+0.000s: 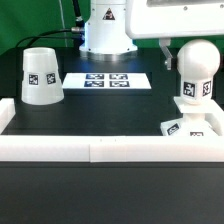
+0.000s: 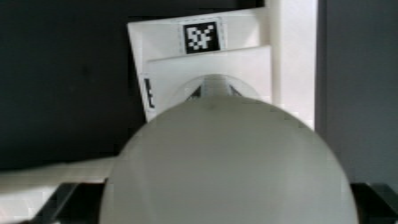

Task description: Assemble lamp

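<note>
Jaws read to me as pinched on the bulb (image 1: 196, 68). On my exterior feed the gripper (image 1: 186, 55) reaches in from the upper right, with one grey finger (image 1: 168, 56) at the flank of that smooth, rounded white globe. The bulb stands upright on the flat square base (image 1: 188, 126), close to the white rail (image 1: 100, 150), at the exterior view's right. Well apart at the left sits the tapered cone shade (image 1: 41, 76), matte white plastic, tagged. Between them lies the marker board (image 1: 106, 80). On my wrist feed the bulb's pale dome fills the frame, dark fingers (image 2: 75, 205) hug both its sides, and the tagged base lies beneath.
</note>
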